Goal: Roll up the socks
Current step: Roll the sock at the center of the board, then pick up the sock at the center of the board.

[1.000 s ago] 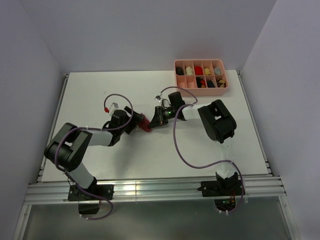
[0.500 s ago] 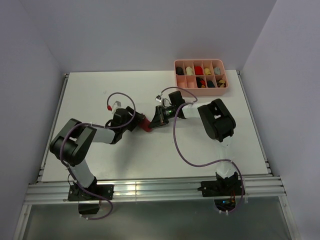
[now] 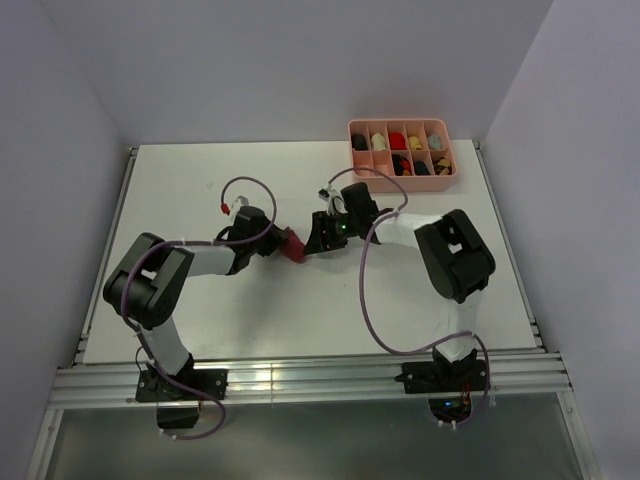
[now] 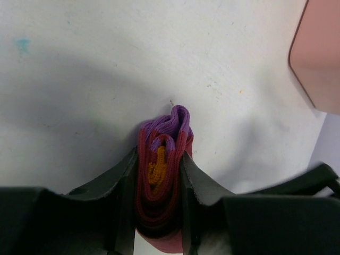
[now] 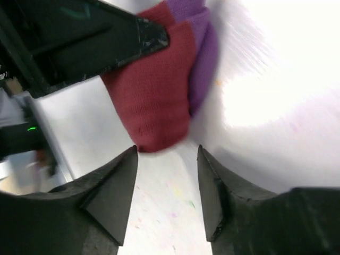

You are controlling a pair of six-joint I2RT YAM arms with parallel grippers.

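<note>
The sock roll (image 4: 162, 180) runs off the left wrist view at 6 o'clock, and the pink tray (image 4: 319, 58) is cropped at 2 o'clock. In the right wrist view a black bar (image 5: 79, 37), probably a finger, covers the roll's 10 o'clock side.

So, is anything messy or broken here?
Nothing stands out. The left gripper pinches the red and purple sock, the right gripper is open beside it, and the pink box sits straight.
</note>
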